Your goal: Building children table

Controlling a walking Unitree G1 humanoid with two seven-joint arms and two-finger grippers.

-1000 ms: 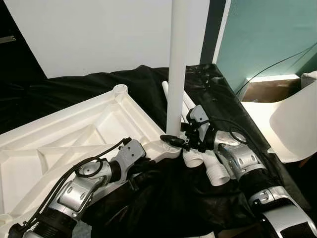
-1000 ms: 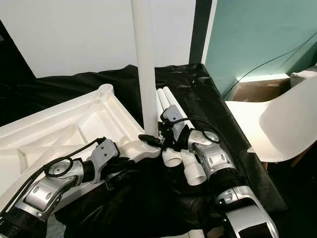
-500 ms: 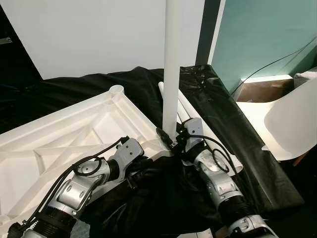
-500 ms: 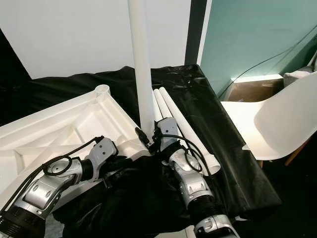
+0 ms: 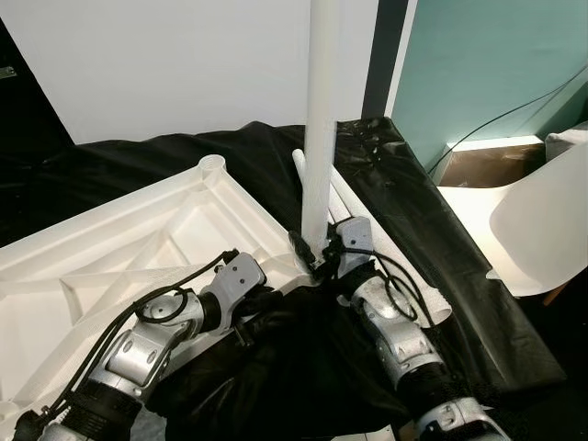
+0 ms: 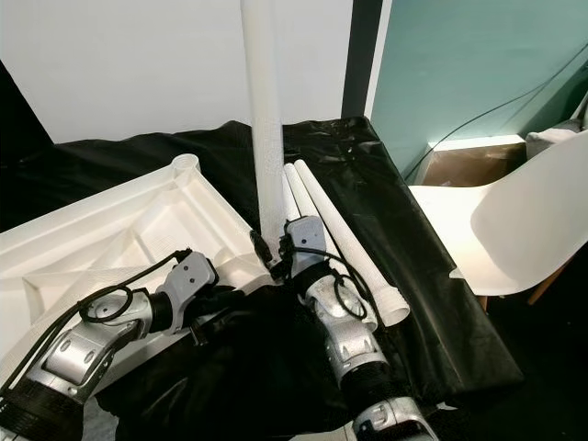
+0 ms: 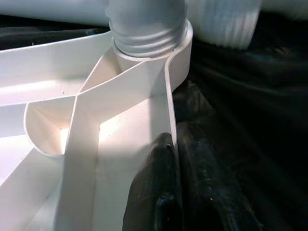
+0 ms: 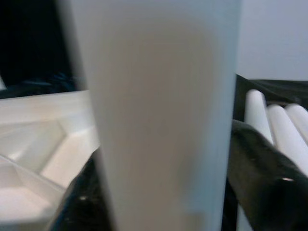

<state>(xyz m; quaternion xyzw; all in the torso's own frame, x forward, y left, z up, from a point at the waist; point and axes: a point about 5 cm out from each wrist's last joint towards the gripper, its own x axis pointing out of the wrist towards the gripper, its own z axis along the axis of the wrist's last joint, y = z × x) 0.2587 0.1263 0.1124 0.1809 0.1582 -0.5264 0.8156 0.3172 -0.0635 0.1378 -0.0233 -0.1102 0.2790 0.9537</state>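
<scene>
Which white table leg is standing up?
The long white plastic leg screwed into the upside-down white tabletop's corner, gripped by the right end effector. The other white legs lie flat on the black sheet.

Domestic room, likely spare room or makeshift assembly corner in home. Plain white wall (image 5: 184, 64) at 12 o'clock; teal painted wall (image 5: 496, 64) at 2 o'clock, dark vertical strip (image 5: 386, 46) between them. White moulded chair (image 5: 542, 230) at 3 o'clock, wooden leg showing. Cable (image 5: 514, 115) trailing down teal wall toward brown cardboard box (image 5: 491, 165). Black plastic sheeting (image 5: 404, 211) spread over work surface, flat-pack white furniture parts on it.
</scene>
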